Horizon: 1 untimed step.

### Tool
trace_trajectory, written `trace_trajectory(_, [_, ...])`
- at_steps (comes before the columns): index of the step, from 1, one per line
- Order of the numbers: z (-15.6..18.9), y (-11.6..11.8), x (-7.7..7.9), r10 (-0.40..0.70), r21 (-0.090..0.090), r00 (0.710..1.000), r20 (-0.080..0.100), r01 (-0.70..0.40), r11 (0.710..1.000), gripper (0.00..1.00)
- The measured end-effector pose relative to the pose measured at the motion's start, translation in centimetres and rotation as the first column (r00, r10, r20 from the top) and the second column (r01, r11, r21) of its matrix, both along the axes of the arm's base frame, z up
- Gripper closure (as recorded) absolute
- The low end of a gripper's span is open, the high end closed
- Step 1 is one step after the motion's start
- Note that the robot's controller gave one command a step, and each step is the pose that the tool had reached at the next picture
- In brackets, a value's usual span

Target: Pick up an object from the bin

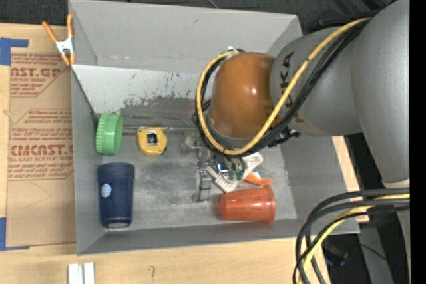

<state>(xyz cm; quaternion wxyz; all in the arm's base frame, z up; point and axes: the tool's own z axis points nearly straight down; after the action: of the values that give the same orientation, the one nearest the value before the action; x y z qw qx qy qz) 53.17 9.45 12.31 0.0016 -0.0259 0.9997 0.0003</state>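
My gripper (203,184) reaches down under the arm's orange cover, low over the bin floor right of the middle. Just right of it a red-orange plastic cup (245,204) lies on its side near the front wall. A small white and orange thing (253,168) lies right above that cup, partly hidden by the gripper's body. A yellow tape measure (152,141) lies on the floor to the gripper's left, apart from it.
A green round lid (108,134) stands on edge against the left wall. Below it a dark blue cup (116,195) lies in the front left corner. The arm and its cables cover the bin's right part.
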Motion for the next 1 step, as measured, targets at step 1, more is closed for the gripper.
trace_trajectory(1, [-0.52,-4.20,-0.93,0.074,0.001,0.997,-0.004,-0.074,0.997,0.00])
